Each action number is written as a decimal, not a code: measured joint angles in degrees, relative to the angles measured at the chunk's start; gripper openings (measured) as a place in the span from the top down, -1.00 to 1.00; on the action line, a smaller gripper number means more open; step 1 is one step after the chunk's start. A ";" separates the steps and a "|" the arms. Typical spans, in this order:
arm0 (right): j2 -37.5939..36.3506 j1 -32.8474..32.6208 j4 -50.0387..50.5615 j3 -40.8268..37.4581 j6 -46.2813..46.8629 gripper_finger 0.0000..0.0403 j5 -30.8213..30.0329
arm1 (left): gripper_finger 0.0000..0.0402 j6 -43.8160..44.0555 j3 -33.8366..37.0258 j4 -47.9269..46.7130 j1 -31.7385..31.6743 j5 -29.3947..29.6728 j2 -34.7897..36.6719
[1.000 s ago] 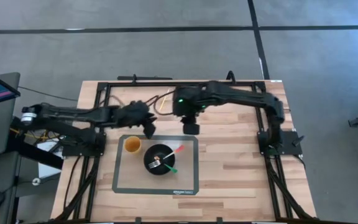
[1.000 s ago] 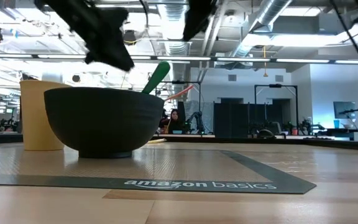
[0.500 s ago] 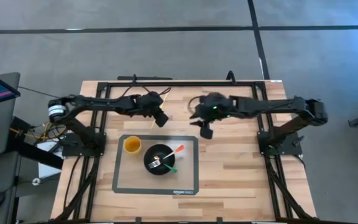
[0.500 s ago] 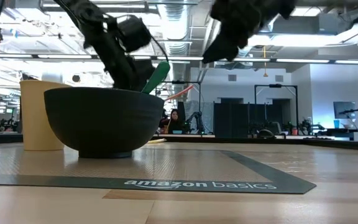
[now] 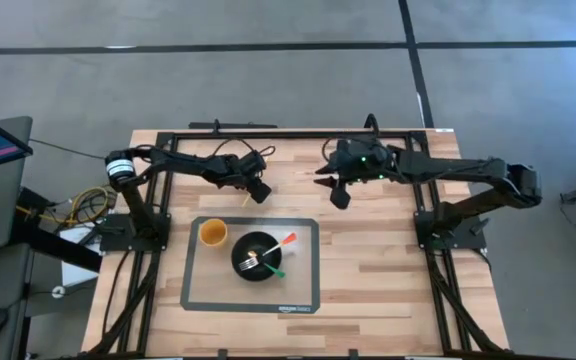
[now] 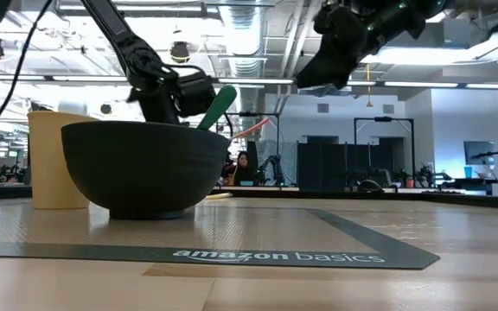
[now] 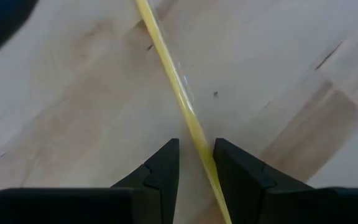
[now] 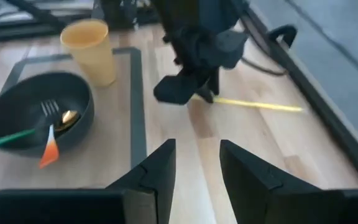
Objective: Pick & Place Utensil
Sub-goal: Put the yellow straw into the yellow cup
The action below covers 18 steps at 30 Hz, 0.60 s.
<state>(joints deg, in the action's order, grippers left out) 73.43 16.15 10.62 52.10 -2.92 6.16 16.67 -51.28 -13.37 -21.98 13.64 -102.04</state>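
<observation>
On the left, the left gripper [image 5: 259, 192] is low over the bare wood behind the mat [image 5: 193, 290], its fingers [image 7: 160, 168] spread to either side of the yellow utensil [image 7: 178, 93], which lies flat on the table and looks not yet gripped. In the middle, the black bowl [image 5: 256, 255] on the mat already holds an orange-handled fork and a green-handled spoon (so most of the job looks done), beside the yellow cup [image 5: 212, 233]. On the right, the right gripper [image 5: 340, 195] waits above the table with its fingers apart and nothing in them, so the grasp, lift and placing of the yellow piece remain.
</observation>
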 joint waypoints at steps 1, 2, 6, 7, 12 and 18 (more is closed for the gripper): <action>0.15 -0.41 0.79 -0.04 0.00 0.41 -0.01 | 0.47 0.09 -0.11 0.24 0.05 0.14 -0.46; 0.15 -0.78 1.39 -0.15 0.00 0.41 -0.05 | 0.47 0.10 -0.16 0.36 0.05 0.13 -0.90; 0.77 -3.11 1.03 -0.01 0.02 0.41 -0.03 | 0.54 -0.79 -0.16 0.46 0.03 -0.01 -1.48; 0.84 -3.67 1.26 -0.10 0.02 0.41 -0.03 | 0.60 -1.64 -0.13 0.44 0.07 0.03 -0.92; 1.99 -6.64 1.31 -0.11 0.02 0.41 -0.02 | 0.95 -5.38 0.52 -1.33 0.04 0.74 4.37; 2.75 -9.48 1.37 -0.10 2.17 0.41 -0.02 | 0.98 -6.06 2.66 -0.59 3.89 1.28 21.73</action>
<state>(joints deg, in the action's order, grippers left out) 76.18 6.67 11.99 52.00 -0.74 6.14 10.61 -48.63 -13.96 -18.09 14.93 -80.31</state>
